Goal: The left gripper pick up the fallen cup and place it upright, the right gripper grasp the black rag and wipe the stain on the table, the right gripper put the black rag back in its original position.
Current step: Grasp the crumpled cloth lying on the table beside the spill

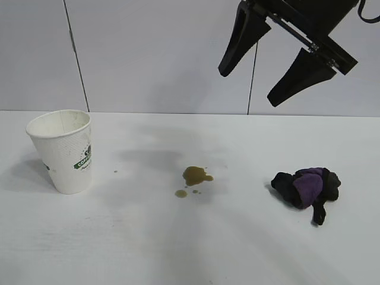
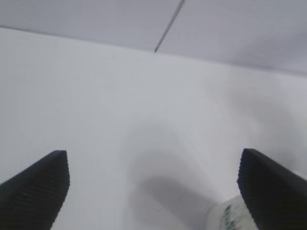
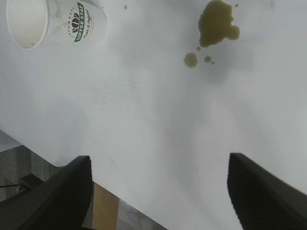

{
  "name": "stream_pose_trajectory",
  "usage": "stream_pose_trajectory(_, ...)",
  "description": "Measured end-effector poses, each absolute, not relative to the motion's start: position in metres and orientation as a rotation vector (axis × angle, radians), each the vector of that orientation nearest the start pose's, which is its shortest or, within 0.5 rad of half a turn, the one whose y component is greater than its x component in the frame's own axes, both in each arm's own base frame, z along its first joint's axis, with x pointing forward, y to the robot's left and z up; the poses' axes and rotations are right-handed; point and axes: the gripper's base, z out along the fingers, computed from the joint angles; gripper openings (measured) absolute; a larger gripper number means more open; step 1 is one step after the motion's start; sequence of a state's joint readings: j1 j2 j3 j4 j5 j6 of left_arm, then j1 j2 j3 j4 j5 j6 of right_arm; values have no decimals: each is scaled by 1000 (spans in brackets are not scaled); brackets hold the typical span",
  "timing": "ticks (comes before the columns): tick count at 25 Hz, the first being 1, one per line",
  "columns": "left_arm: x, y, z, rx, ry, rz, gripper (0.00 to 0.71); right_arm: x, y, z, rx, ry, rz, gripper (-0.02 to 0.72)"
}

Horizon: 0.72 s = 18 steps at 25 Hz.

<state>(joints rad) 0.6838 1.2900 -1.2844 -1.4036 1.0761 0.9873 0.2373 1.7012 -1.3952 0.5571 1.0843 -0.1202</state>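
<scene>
Already upright, the cup [image 1: 61, 151] stands near the table's [image 1: 190, 249] left edge, the stain [image 1: 196, 176] mid-table, the rag [image 1: 307, 186] toward the right edge. Right tool [image 1: 249, 83] hangs high, wide open; left tool [image 2: 153, 191] is wide open above the cup.

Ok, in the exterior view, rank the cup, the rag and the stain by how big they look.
1. Cup, standing upright at the left, largest.
2. Rag, somewhat smaller.
3. Stain, clearly smallest.
All three sit at a similar depth on the table, so the order is fairly safe.
</scene>
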Motion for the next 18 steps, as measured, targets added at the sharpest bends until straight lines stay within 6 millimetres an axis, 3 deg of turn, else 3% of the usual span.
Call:
stream_pose_trajectory(4, 188, 47, 510, 167, 1588, -579, 687, 332, 124, 289, -223, 2799, 777, 537)
stream_pose_trajectory(7, 155, 14, 541, 271, 1544, -560, 687, 332, 124, 289, -223, 2799, 777, 537)
stream_pose_trajectory(10, 137, -8, 548, 334, 1586, -538, 687, 332, 124, 289, -222, 2798, 777, 537)
stream_pose_trajectory(14, 115, -28, 538, 454, 1716, -383, 687, 332, 124, 289, -222, 2798, 777, 537)
stream_pose_trajectory(18, 51, -48, 536, 627, 1683, -190, 687, 332, 124, 289, -222, 2798, 777, 537)
